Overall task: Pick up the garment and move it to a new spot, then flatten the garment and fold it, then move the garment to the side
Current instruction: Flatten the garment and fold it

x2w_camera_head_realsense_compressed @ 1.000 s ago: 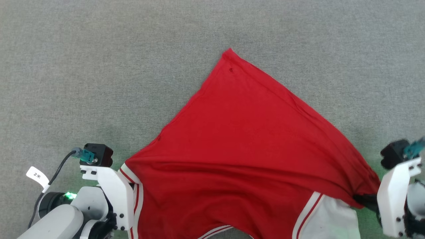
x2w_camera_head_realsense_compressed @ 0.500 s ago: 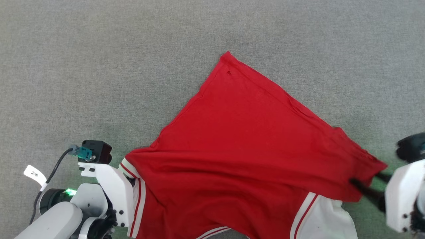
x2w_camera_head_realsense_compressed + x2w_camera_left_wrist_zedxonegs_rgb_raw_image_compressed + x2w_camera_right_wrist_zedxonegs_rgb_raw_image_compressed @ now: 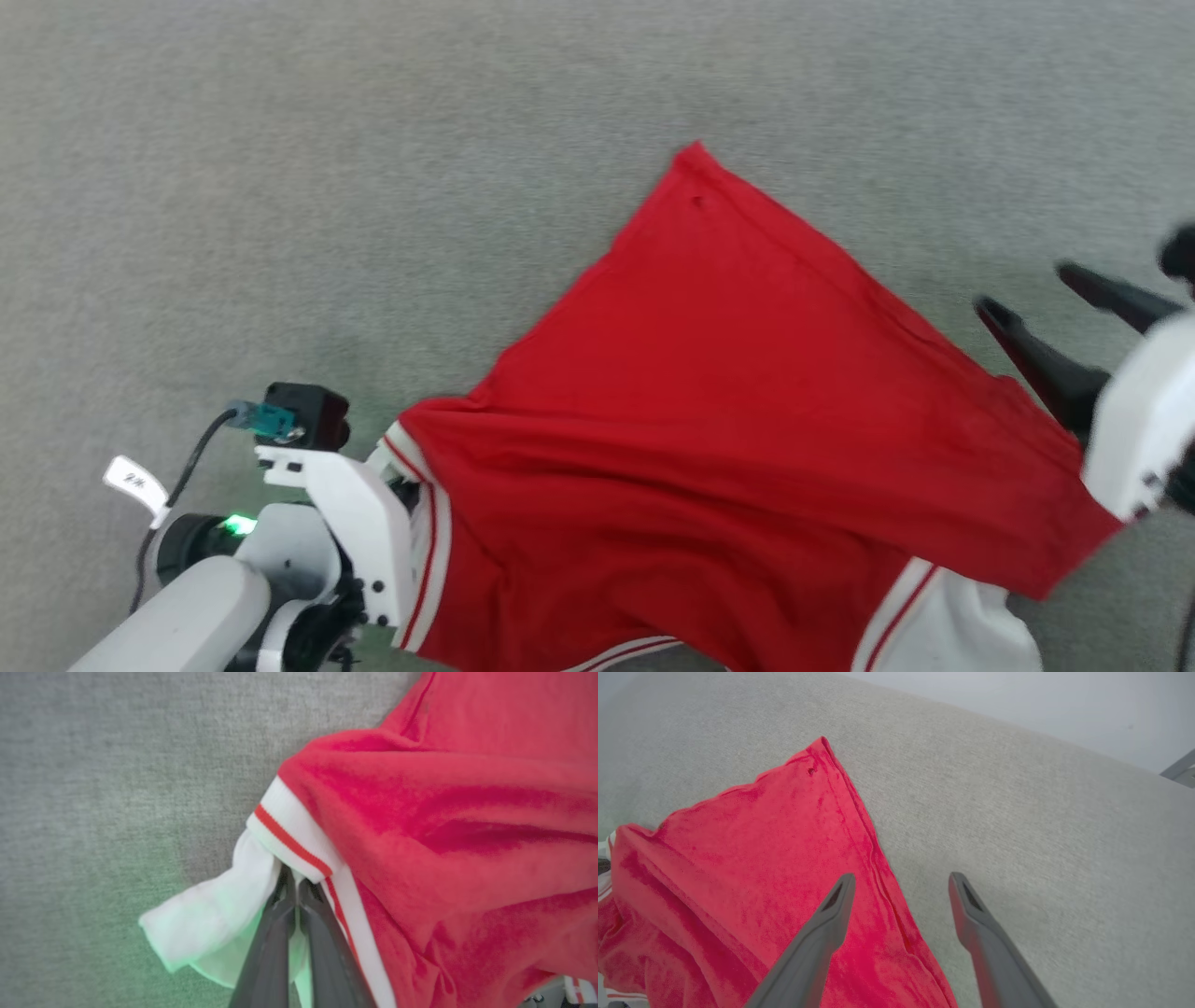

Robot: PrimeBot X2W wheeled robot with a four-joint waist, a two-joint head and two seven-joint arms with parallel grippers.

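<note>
1. Position. The garment [image 3: 747, 420] lies on the grey counter [image 3: 280, 187] between my two arms, plain red side up. One hem corner [image 3: 695, 159] points away from me. No print shows.

2. Left fingers [image 3: 275, 952]: pressed together and clamped on the cloth where the white sleeve [image 3: 210, 933] meets the striped trim [image 3: 289, 840]. The cloth rises toward that pinch and sags around it.

3. Right fingers [image 3: 824, 933]: spread wide, holding nothing. In the right wrist view one stands over red cloth and the other over bare counter, straddling the side edge. I cannot tell whether they touch it.

4. Handling, as I judge it. This is a light, thin knit, fully limp, with no stiffness to keep a shape. A one-point lift will bunch it. I expect it to drag on the counter's felt-like cover rather than slide freely. It is not fragile, but a hard pull may stretch it.

5. Where to grip. I would take doubled material such as seam, hem or trim, not the open panel. For flattening, the right fingers want the far hem corner, away from the left hold, so tension runs along the side from sleeve to hem.
</note>
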